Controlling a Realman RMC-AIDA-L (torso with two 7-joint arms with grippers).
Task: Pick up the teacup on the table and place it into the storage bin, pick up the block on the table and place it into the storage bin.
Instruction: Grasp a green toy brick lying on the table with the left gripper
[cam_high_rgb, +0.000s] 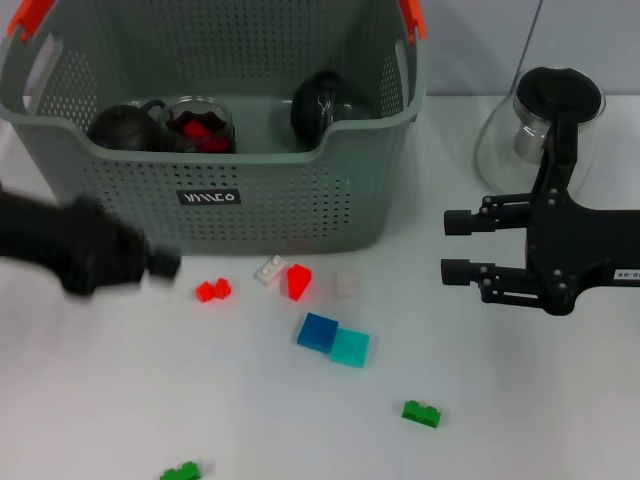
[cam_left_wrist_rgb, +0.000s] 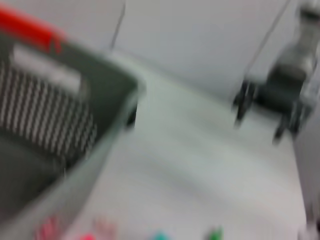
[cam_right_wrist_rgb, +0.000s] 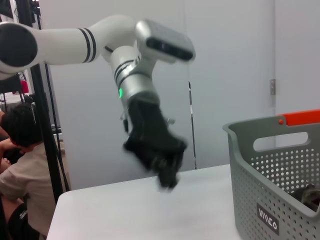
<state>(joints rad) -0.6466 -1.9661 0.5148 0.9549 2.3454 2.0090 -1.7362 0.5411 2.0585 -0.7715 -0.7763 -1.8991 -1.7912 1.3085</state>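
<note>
Blocks (cam_high_rgb: 300, 282) on table between left gripper (cam_high_rgb: 160, 264) and right gripper (cam_high_rgb: 452, 247).

even, bright overhead light falls on the white table (cam_high_rgb: 300, 420), leaving only faint soft shadows beside the blocks. the left gripper (cam_high_rgb: 160, 264) smears with motion blur in the head view. the left wrist view is blurred throughout; the storage bin (cam_left_wrist_rgb: 75, 125) reads as streaks.
</note>
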